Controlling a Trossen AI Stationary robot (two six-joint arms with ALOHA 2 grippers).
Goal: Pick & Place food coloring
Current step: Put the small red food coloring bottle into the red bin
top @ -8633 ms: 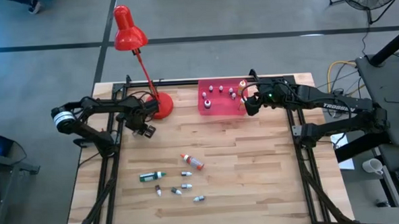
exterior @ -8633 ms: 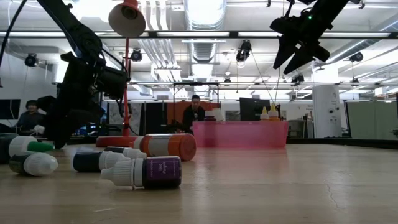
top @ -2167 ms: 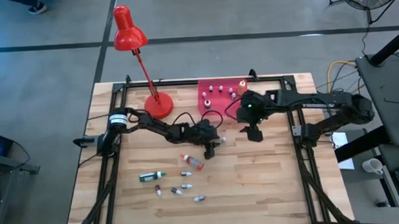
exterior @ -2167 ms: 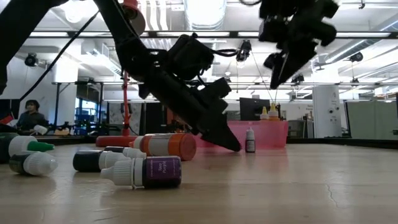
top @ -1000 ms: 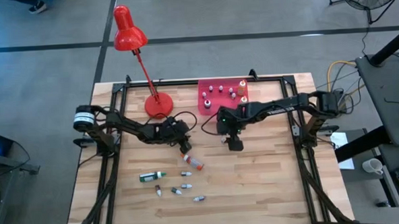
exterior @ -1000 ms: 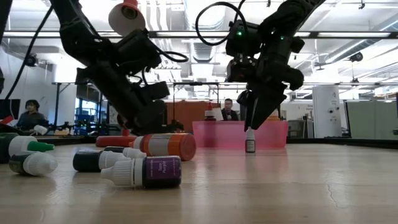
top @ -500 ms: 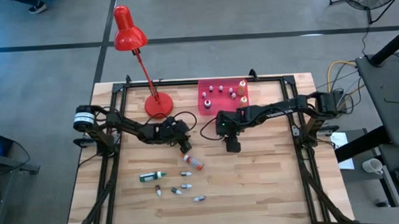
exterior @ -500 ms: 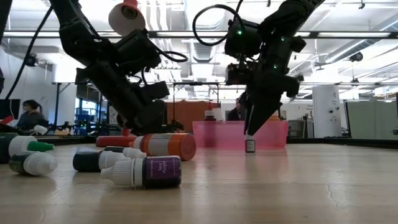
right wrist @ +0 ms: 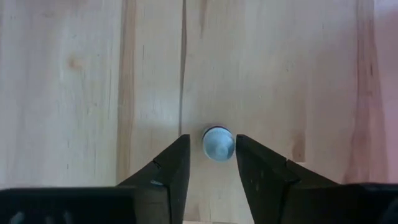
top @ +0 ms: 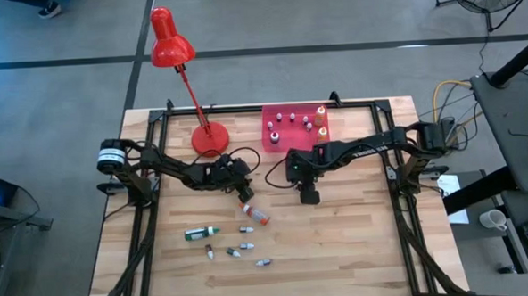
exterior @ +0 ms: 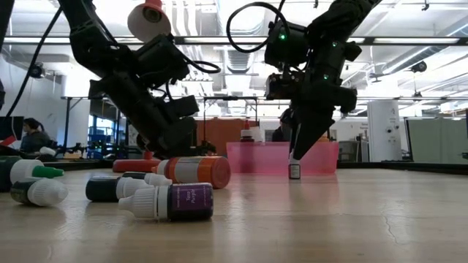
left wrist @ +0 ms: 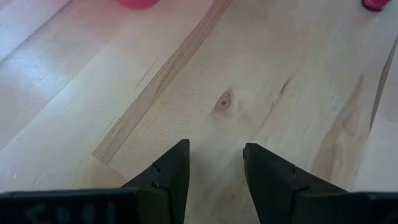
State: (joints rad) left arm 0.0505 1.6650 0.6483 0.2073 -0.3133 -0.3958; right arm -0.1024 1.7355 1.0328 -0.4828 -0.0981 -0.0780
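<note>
A small food coloring bottle [exterior: 294,170] with a whitish cap [right wrist: 218,143] stands upright on the wood in front of the pink tray. My right gripper [right wrist: 212,144] points down over it, one finger on each side of the cap, a narrow gap showing at one side. My left gripper [top: 242,188] hangs open over bare wood [left wrist: 216,155], just beyond an orange-red bottle [top: 255,214] that lies on its side. A dark green bottle [top: 200,232] and several tiny ones [top: 240,249] lie nearer the table's near edge. My right gripper comes at the small bottle from above, its fingers [right wrist: 176,155] flanking the cap [right wrist: 218,143]. I cannot tell whether either finger touches it. The bottle stands upright on the table.
The pink tray [top: 310,143] at the far edge holds several upright bottles. A red desk lamp [top: 208,138] stands at the far left. Lying bottles [exterior: 172,201] crowd the near left. People sit in the room behind the table.
My right gripper's fingers have drawn closer together around the small upright bottle's cap. The bottle has stayed standing in place.
</note>
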